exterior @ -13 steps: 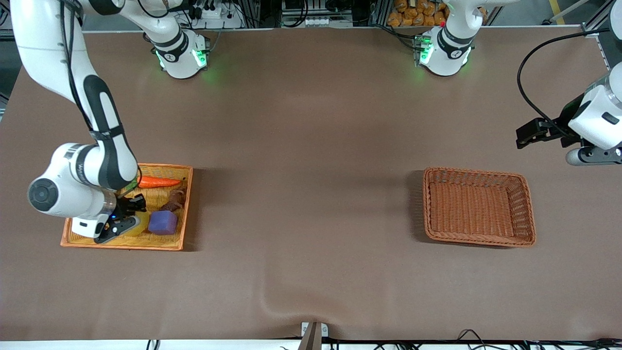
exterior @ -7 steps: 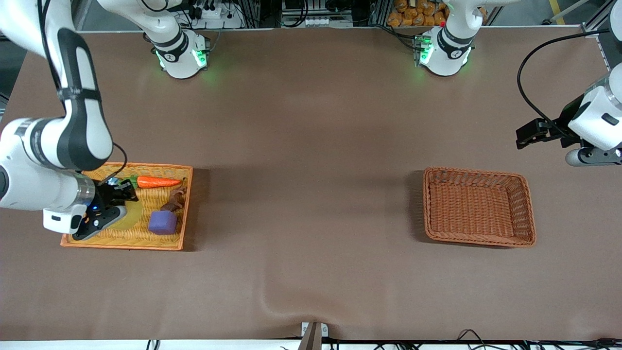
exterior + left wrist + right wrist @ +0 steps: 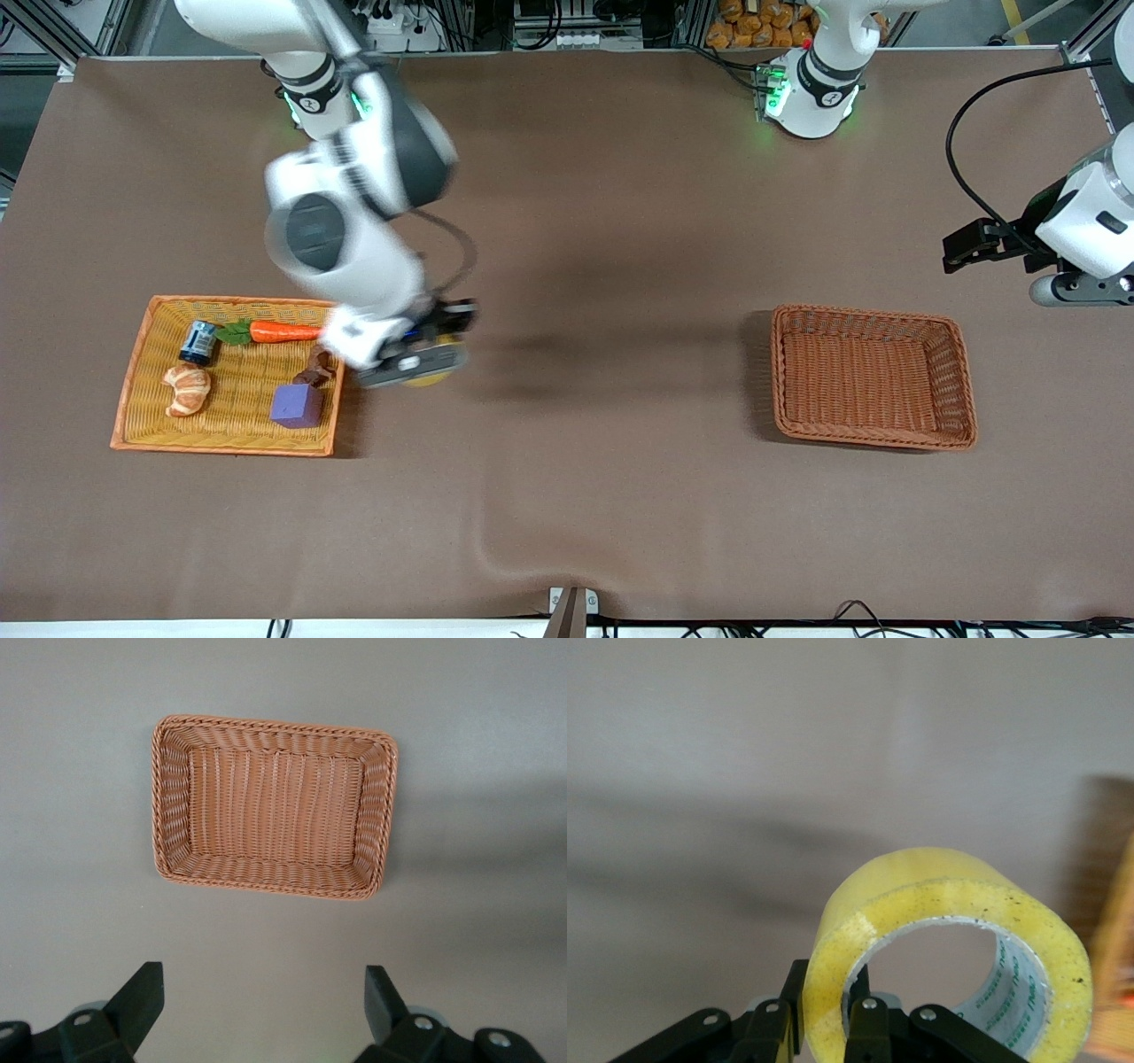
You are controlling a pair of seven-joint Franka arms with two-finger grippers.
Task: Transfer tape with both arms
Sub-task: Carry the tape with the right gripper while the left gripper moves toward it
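Note:
The tape (image 3: pixel 425 380), a yellowish translucent ring, hangs in my right gripper (image 3: pixel 431 347) over the bare table, just off the edge of the orange tray (image 3: pixel 221 447) that faces the left arm's end. In the right wrist view the gripper (image 3: pixel 830 997) is shut on the wall of the tape (image 3: pixel 948 895), one finger outside the ring and one inside the grey core. My left gripper (image 3: pixel 966 245) waits open and empty, up in the air at the left arm's end of the table. In the left wrist view its fingers (image 3: pixel 139 997) stand wide apart.
The tray holds a carrot (image 3: pixel 285 332), a battery (image 3: pixel 198 342), a croissant (image 3: pixel 187 388), a purple cube (image 3: pixel 298 405) and a brown piece (image 3: pixel 319 364). An empty brown wicker basket (image 3: pixel 961 381) sits toward the left arm's end; it also shows in the left wrist view (image 3: pixel 173 806).
My right arm has lifted the tape out of the tray and swung it toward the table's middle, uncovering the croissant and the battery. The left arm has not moved.

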